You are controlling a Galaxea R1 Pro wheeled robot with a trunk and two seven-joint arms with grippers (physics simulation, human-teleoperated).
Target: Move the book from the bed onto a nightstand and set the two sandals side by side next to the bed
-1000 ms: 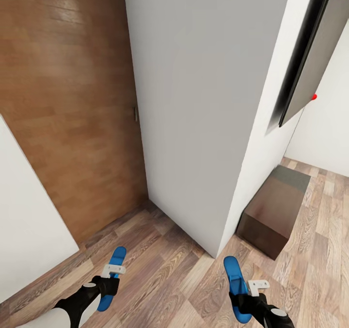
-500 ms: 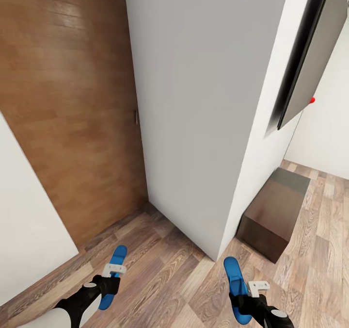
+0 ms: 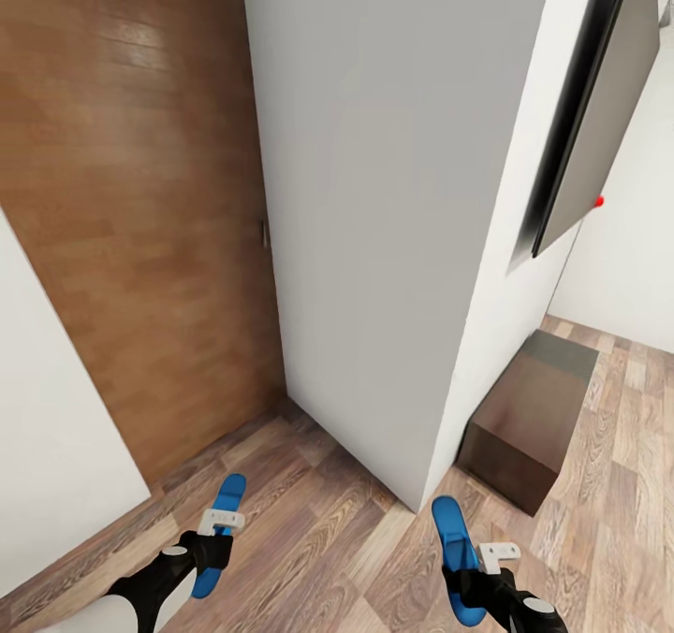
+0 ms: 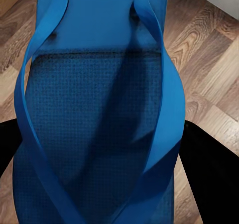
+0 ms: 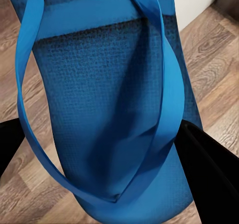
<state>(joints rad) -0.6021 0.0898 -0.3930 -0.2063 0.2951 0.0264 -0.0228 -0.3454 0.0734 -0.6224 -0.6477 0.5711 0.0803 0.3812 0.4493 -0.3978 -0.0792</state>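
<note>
Each of my grippers carries one bright blue sandal above the wood floor. My left gripper (image 3: 212, 551) is shut on the left sandal (image 3: 219, 527), whose sole and straps show close up in the left wrist view (image 4: 94, 109). My right gripper (image 3: 468, 579) is shut on the right sandal (image 3: 456, 549), seen close up with its straps in the right wrist view (image 5: 104, 99). The book, the bed and the nightstand are out of view.
A white wall corner (image 3: 412, 483) juts toward me straight ahead. A brown wooden door (image 3: 131, 193) stands at the left. A low dark brown cabinet (image 3: 524, 422) sits on the floor at the right, under a dark wall-mounted panel (image 3: 599, 118).
The view has shifted slightly, with the wall panel and cabinet sliding a little in the picture. Both grippers still hold their sandals in the same pose.
</note>
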